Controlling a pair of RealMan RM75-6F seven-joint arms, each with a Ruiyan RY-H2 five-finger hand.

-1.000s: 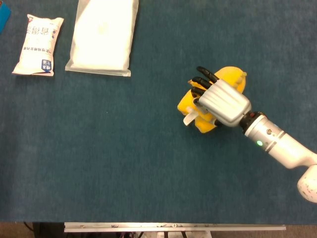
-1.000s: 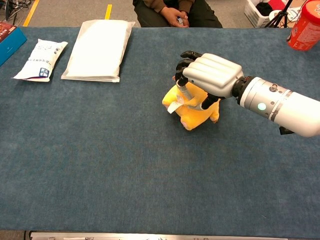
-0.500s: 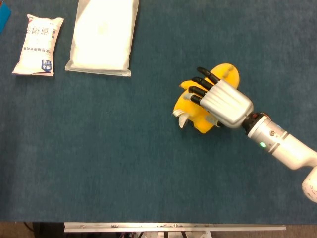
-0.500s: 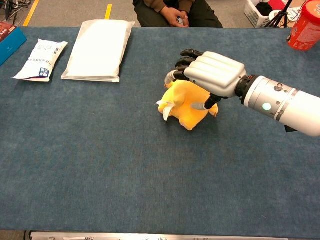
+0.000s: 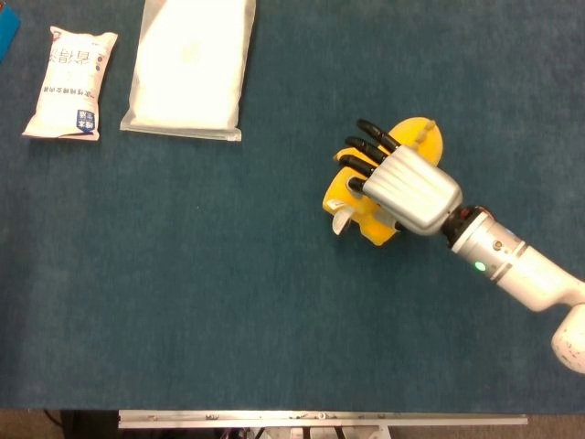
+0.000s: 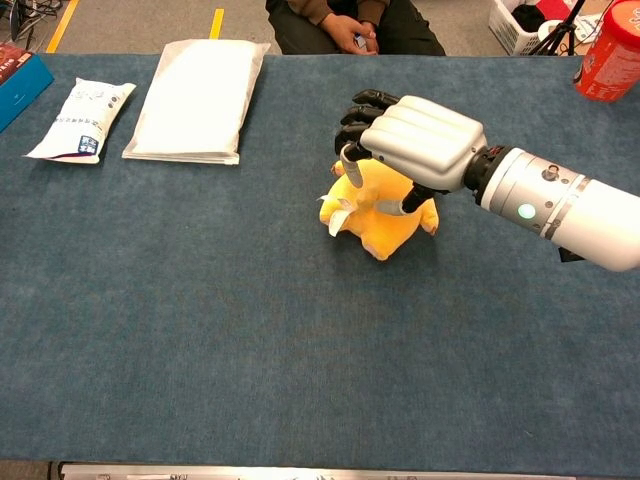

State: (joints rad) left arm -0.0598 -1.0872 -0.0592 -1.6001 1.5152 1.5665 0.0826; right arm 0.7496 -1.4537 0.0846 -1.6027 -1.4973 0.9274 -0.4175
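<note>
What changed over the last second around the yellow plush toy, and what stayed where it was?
The right hand shifted slightly left over the yellow plush toy, its fingers still curled down onto it; whether it truly grips is unclear. The toy tipped and turned a little beneath the hand, its white tag swinging left, then partly back. The white pouch, flat white package, blue box and red can stayed put.

On the blue worktop (image 6: pixel 250 340), a flat white packet (image 6: pixel 195 100) lies at eleven o'clock. Just beside it, towards ten o'clock, lies a small white pouch (image 6: pixel 82 120). A blue box (image 6: pixel 18 78) sits at the left edge, a red canister (image 6: pixel 610 38) at two o'clock.
</note>
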